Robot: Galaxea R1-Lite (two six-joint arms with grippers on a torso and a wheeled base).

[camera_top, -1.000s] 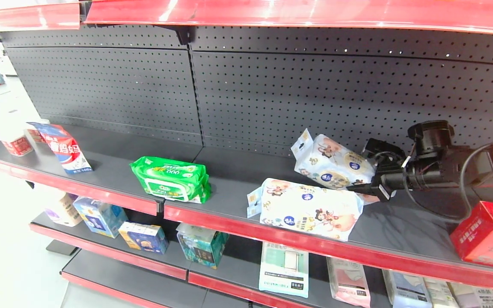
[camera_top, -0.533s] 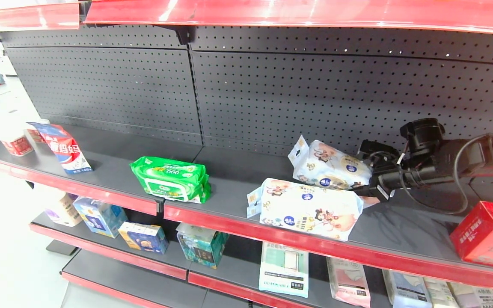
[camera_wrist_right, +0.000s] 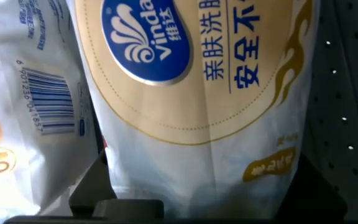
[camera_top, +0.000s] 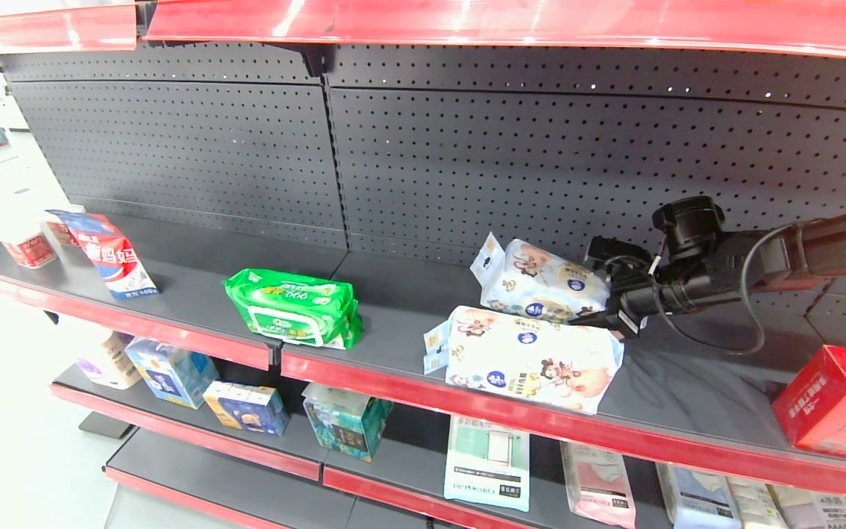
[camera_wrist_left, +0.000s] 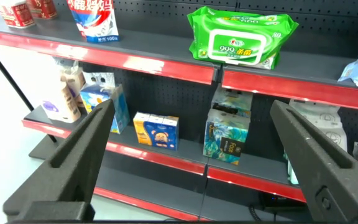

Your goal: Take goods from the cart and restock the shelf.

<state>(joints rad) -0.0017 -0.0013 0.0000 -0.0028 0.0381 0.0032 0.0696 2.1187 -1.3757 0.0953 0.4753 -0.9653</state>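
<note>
Right arm (camera_top: 797, 257): it comes in from my right side and lies stretched nearly level above the middle shelf (camera_top: 195, 294), close to the pegboard (camera_top: 467, 162), with the wrist pointing left.

Right gripper (camera_top: 603, 314): clenched on one end of a white pack (camera_top: 540, 283). In the right wrist view the pack (camera_wrist_right: 210, 112) sits squeezed between the two fingers (camera_wrist_right: 98, 183). The pack is tilted, its free end raised toward the pegboard. I cannot tell whether its lower edge touches the shelf.

Second pack (camera_top: 533, 356): same print, lying flat at the shelf's front edge, just in front of the held one. It also appears beside the held pack in the right wrist view (camera_wrist_right: 23, 112).

Other goods on this shelf: a green pack (camera_top: 294, 307) left of centre, a blue-and-red bag (camera_top: 111, 253) standing at the far left, and a red box (camera_top: 838, 404) at the far right.

Left gripper (camera_wrist_left: 191, 112): fingers spread wide, grasping nothing, held in front of the lower shelf (camera_wrist_left: 166, 155), which carries small boxes (camera_wrist_left: 156, 129).
</note>
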